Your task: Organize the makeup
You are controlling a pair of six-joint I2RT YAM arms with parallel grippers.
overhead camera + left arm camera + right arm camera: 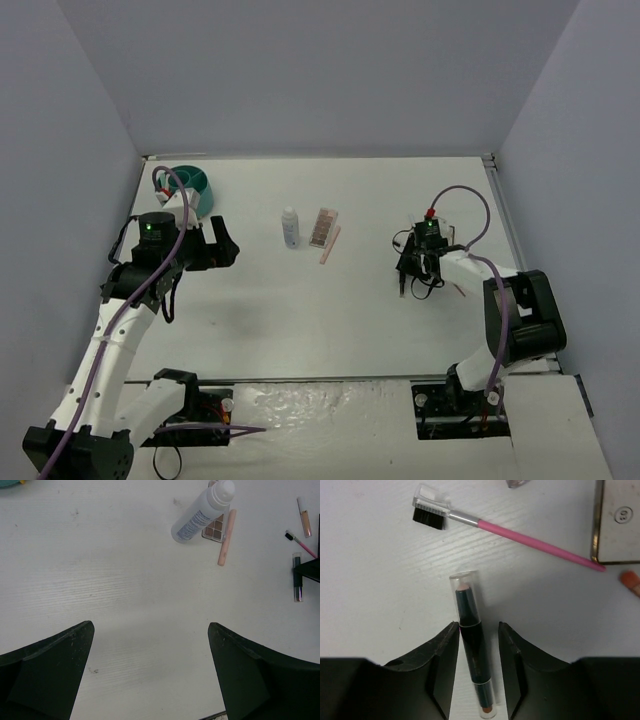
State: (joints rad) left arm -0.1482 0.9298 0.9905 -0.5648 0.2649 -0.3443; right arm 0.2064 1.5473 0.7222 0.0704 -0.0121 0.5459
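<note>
A black double-ended stick (472,650) lies on the table between the fingers of my right gripper (477,630). The jaws stand narrow around it: the left finger touches it, and a gap shows at the right finger. In the top view this gripper (407,270) points down at the right of the table. A pink-handled brush (520,535) and a dark-framed compact (619,522) lie just beyond. The white bottle (290,227), the pinkish-brown palette (322,227) and a pale pink stick (330,245) sit mid-table. My left gripper (222,243) hovers open over bare table, holding nothing.
The round teal tub (190,185) stands at the back left, behind my left arm. An orange-tipped item (630,580) lies at the right edge of the right wrist view. Grey walls close in the table's left, back and right sides.
</note>
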